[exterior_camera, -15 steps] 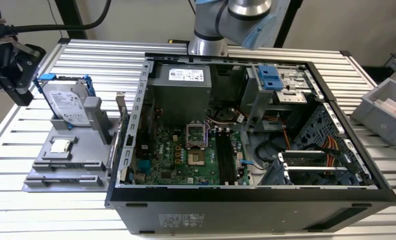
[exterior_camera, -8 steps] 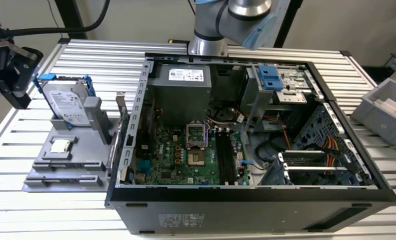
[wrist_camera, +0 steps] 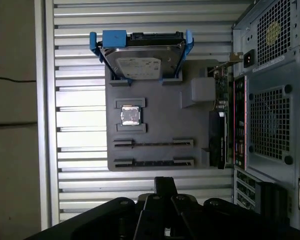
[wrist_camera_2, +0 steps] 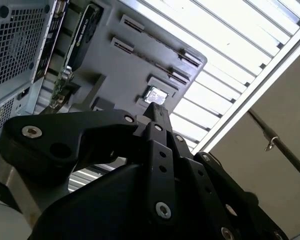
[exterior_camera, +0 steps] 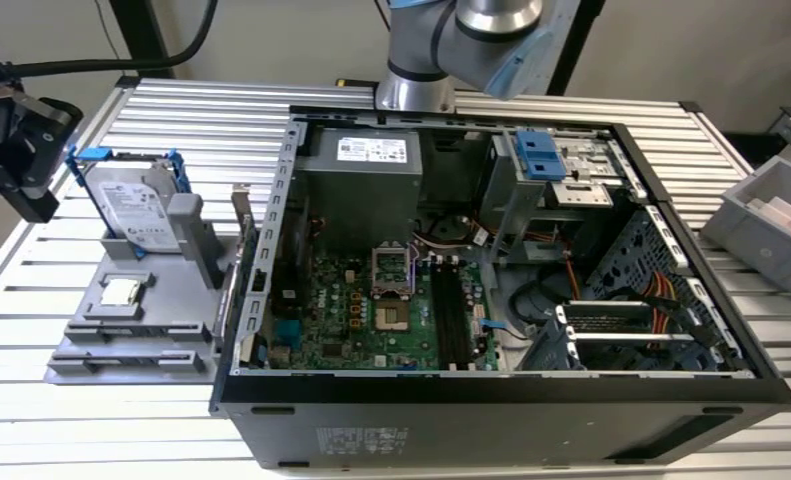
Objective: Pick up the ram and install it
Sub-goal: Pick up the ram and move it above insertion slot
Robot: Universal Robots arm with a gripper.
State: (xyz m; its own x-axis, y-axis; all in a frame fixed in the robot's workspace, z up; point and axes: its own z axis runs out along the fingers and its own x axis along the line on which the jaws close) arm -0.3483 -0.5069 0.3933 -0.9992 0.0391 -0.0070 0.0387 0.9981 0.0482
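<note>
Closed claw (wrist_camera: 165, 186), hovering near gray tray (wrist_camera: 160, 120)

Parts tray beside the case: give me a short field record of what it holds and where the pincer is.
tray: grey, on the slatted table, beside the open computer case
hard drive: silver, blue frame, on edge at one tray end
processor chip: flat, mid-tray
ram: not clearly made out; the two narrow tray slots each show a thin dark strip
pincer: shut, empty, raised to the exterior view's left of the tray
motherboard slots: long, black, no stick seen in them
</note>
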